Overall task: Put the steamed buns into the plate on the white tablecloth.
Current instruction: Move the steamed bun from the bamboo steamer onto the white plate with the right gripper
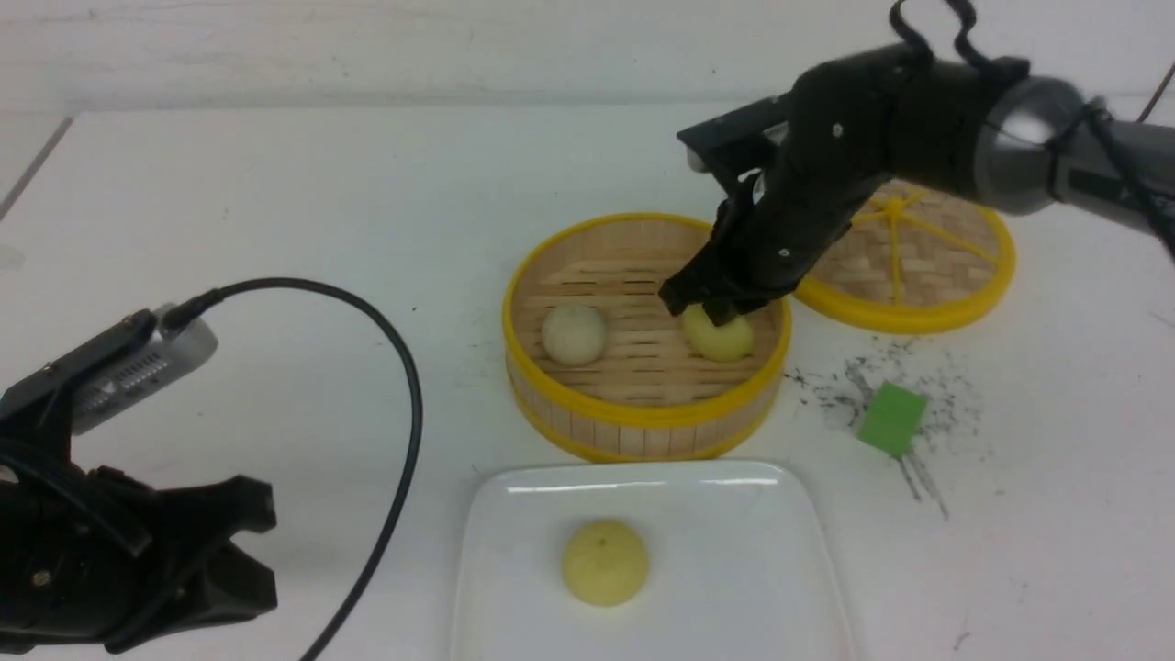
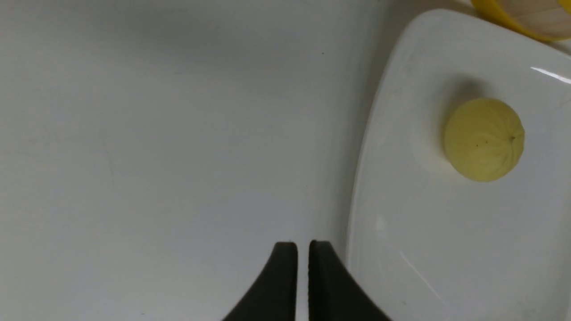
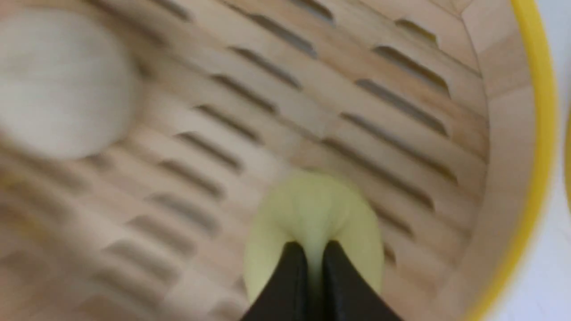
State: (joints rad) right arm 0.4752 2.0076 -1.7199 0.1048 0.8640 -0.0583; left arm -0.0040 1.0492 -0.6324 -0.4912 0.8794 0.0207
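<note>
The square white plate (image 1: pixel 734 551) is holding one yellow bun (image 1: pixel 604 563); two are remaining. My right fingers (image 3: pixel 312 254) are pinching the pale-yellow bun (image 1: pixel 721 338) at right in the bamboo steamer (image 1: pixel 633 415), the off-white bun (image 1: pixel 574 335) sitting left. My left fingers (image 2: pixel 303 249) are hovering slightly parted.

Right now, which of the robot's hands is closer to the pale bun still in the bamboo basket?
The right gripper: its fingertips pinch the yellow bun in the steamer. The left gripper hangs beside the plate.
</note>
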